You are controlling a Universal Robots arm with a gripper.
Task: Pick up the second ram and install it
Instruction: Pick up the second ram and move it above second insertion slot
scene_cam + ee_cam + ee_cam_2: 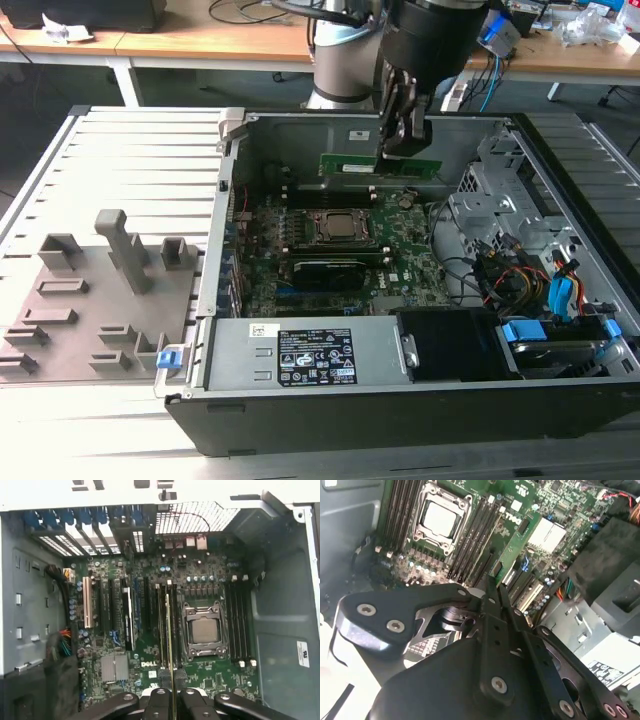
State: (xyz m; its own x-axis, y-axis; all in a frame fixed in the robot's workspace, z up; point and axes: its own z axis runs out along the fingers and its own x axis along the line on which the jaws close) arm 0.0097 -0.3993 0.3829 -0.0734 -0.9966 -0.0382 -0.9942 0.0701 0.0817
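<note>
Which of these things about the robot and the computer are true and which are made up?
1. The gripper holds the second ram, a thin green stick. True.
2. The stick already sits pushed down into its slot. False: it hangs in the air over the motherboard.
3. The computer case lies open, so its inside shows. True.
4. A big fan covers the CPU socket. False: the socket is uncovered and the silver chip shows in it.
5. The grey tray lies on the exterior view's right of the case. False: it lies on the exterior view's left.
</note>
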